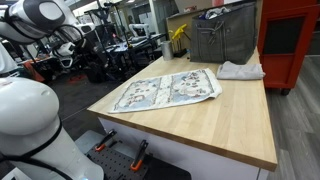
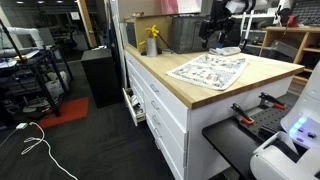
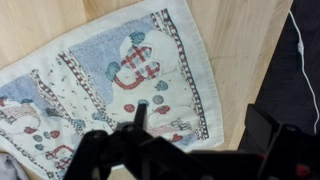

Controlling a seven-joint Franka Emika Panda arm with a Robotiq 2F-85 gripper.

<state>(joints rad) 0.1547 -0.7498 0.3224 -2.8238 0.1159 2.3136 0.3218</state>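
Observation:
A cloth printed with snowmen (image 1: 168, 90) (image 2: 210, 68) lies flat on the wooden table top (image 1: 215, 125) (image 2: 190, 90). In the wrist view the cloth (image 3: 110, 85) fills the left and middle, one end close to the table's edge. My gripper (image 3: 200, 140) hangs well above it, its dark fingers (image 3: 140, 118) spread wide with nothing between them. In an exterior view the gripper (image 2: 213, 30) sits high over the table, clear of the cloth.
A folded white cloth (image 1: 240, 70) (image 2: 228, 50) lies at the table's far end beside a grey fabric bag (image 1: 222, 35). A yellow object (image 1: 178, 38) (image 2: 152, 40) stands at a corner. A red cabinet (image 1: 290, 40) flanks the table. A low drawer (image 2: 133, 105) is pulled out.

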